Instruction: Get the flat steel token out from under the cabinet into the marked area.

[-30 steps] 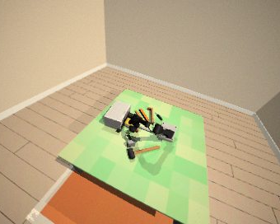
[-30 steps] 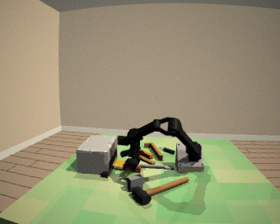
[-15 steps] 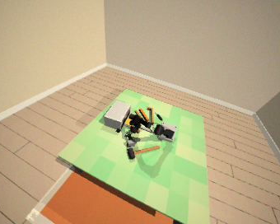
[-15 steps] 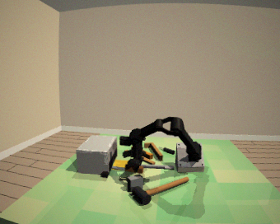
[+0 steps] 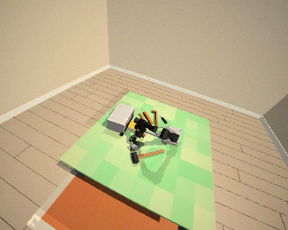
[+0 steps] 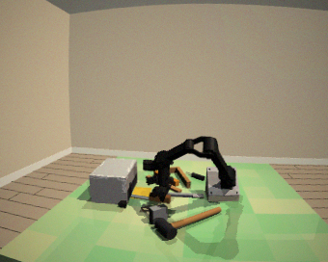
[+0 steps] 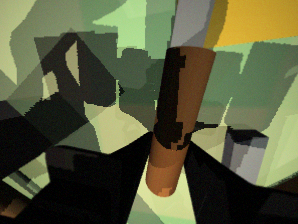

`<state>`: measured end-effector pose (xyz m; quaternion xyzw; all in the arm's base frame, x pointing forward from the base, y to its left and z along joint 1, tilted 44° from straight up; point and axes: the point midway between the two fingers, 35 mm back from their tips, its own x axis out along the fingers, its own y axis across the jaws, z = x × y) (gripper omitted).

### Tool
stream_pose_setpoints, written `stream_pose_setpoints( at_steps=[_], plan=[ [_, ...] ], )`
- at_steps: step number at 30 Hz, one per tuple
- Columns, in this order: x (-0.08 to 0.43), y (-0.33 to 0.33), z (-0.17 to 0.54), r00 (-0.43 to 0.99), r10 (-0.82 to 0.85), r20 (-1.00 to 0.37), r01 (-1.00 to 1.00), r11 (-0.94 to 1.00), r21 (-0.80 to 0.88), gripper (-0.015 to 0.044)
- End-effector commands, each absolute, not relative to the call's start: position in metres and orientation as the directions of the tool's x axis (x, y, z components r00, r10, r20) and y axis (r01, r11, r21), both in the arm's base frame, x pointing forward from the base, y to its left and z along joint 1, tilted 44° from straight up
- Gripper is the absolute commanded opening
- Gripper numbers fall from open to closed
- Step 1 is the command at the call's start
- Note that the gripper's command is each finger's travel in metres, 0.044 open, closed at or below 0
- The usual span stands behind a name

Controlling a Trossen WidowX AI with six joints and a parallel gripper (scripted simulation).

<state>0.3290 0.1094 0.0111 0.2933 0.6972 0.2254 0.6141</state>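
Overhead, the black arm reaches from its pale base across the green table toward the grey cabinet, its gripper above the tabletop near the yellow marked area. A mallet with a black head and wooden handle lies near the table's middle. The steel token cannot be made out, and whether it is under the cabinet cannot be told.

From the exterior, the gripper is low, well apart from the base, while the yellow area lies just in front of the cabinet. The mallet's head is beside a grey block, and orange pieces lie beyond the gripper.

At the wrist, the dark fingers pinch a round brown handle, one on either side. A flat grey shaft extends from the handle's far end, alongside the yellow area. The token cannot be identified in this view either.
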Motion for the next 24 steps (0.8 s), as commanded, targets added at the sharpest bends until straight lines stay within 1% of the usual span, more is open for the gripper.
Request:
stream_pose_setpoints(
  at_steps=[1, 24],
  plan=[
    [0.323, 0.11, 0.011, -0.076, 0.686, -0.723, 0.14, 0.725, 0.674, 0.0],
    [0.299, 0.112, 0.015, -0.077, 0.687, -0.723, 0.141, 0.725, 0.674, 0.0]
  ],
)
